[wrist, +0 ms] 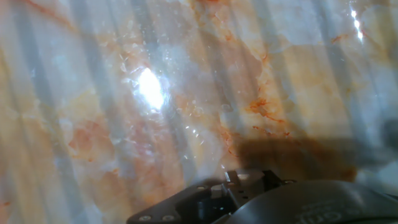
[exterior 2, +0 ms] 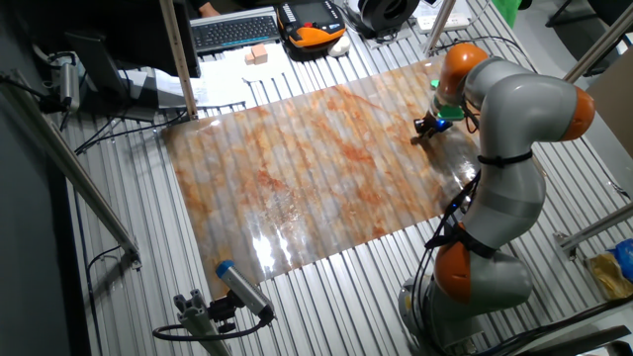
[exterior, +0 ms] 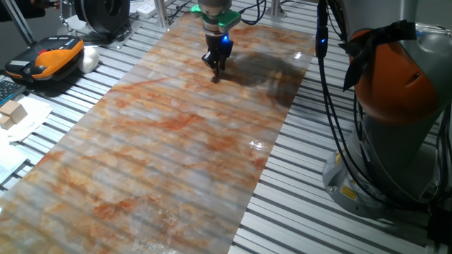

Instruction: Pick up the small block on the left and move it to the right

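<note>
My gripper hangs low over the far end of the marble-patterned mat, fingertips just above the surface. The jaws stand close together. A tiny light-tan bit, the small block, shows pinched between the fingertips in the hand view. In the one fixed view it is only a small speck at the tips. In the other fixed view the gripper is near the mat's right edge, and the block is too small to make out there.
Larger pale wooden blocks lie on white paper left of the mat, also in the other fixed view. An orange-black device and keyboard sit beyond. The robot base stands right of the mat, on slatted metal.
</note>
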`<state>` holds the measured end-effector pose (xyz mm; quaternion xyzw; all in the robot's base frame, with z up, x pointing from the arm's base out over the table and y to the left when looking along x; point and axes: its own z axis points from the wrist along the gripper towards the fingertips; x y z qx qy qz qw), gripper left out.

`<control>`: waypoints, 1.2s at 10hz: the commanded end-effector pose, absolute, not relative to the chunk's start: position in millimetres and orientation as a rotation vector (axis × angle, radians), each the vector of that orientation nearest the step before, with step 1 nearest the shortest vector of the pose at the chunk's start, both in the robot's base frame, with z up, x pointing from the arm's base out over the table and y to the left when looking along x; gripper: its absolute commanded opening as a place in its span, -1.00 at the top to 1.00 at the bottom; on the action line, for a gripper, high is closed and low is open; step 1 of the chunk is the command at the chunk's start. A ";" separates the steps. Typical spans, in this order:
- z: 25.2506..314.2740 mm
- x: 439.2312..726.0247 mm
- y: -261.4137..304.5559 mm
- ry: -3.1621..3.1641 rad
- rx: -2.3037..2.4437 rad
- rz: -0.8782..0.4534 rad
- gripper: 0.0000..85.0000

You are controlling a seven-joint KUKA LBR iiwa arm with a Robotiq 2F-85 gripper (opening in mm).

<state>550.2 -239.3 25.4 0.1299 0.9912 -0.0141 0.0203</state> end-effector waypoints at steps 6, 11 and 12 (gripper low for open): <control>24.9 550.4 -239.7 3.074 0.377 -0.039 1.00; 22.7 550.9 -234.9 3.068 0.368 -0.023 1.00; 21.4 550.3 -232.0 3.064 0.375 -0.024 1.00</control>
